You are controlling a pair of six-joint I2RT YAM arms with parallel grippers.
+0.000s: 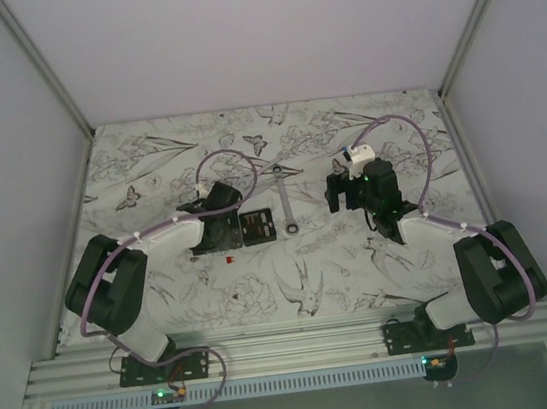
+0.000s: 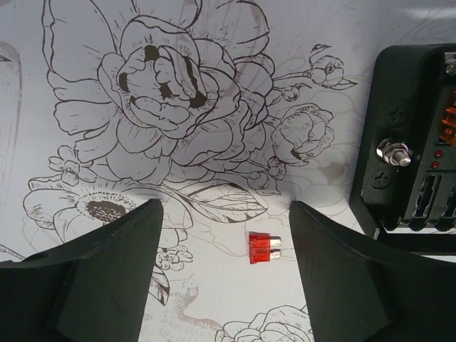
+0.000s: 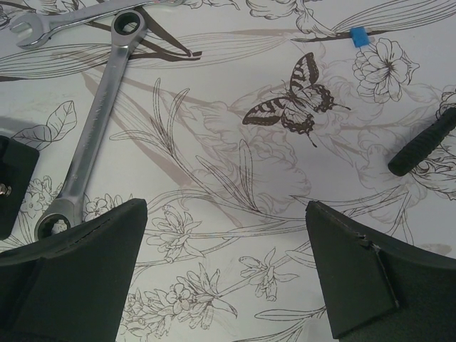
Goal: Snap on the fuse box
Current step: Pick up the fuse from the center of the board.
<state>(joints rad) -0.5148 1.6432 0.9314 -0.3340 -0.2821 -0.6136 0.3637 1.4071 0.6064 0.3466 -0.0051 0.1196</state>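
Floral-printed white tablecloth, plain grey walls on three sides. The fuse box (image 1: 257, 228) lies flat near the table's centre with orange fuses (image 2: 449, 122) exposed in its slots and a silver stud (image 2: 393, 152) on one end. A loose red blade fuse (image 2: 263, 248) lies on the cloth just beside it, seen between the spread fingers of the left gripper (image 2: 224, 214), which grips nothing. A ratchet wrench (image 3: 92, 135) lies right of the box. The right gripper (image 3: 226, 214) hovers beyond it, jaws wide and empty, with a black ribbed handle (image 3: 422, 152) near it.

The fuse box (image 1: 257, 227) lies on the floral tabletop (image 1: 363, 273), between the left gripper (image 1: 216, 240) and a silver wrench (image 1: 284, 203).
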